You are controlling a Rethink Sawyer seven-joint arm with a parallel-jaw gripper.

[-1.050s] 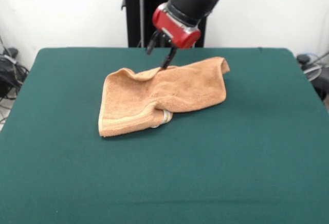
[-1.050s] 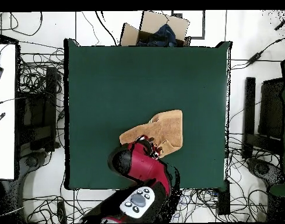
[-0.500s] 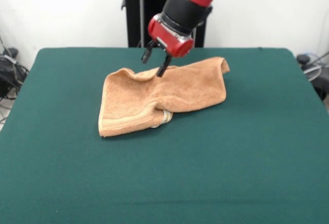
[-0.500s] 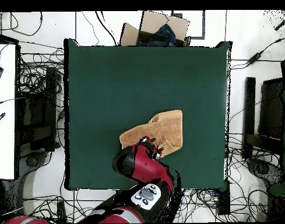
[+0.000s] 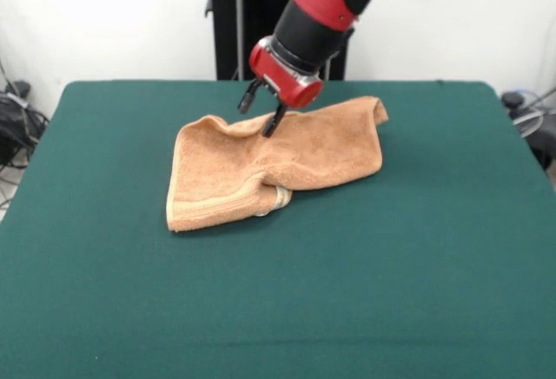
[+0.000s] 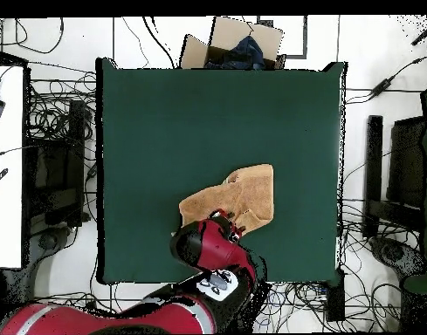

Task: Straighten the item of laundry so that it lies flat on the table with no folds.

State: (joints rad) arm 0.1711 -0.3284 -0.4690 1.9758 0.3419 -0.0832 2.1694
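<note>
My end effector (image 5: 262, 115), fingers spread and empty, hovers at the far edge of the limp, light peach terry towel (image 5: 278, 169) rumpled on the green bench (image 5: 417, 257); I judge its hemmed corner below-left the best hold.

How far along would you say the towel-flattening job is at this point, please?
Little looks done: the towel is still doubled over, with a fold across its middle and a tucked flap near its front edge. In hand: the gripper is just above the towel's far edge, jaws open, holding nothing. Left: grasp an edge and spread the cloth flat on the green table.
</note>
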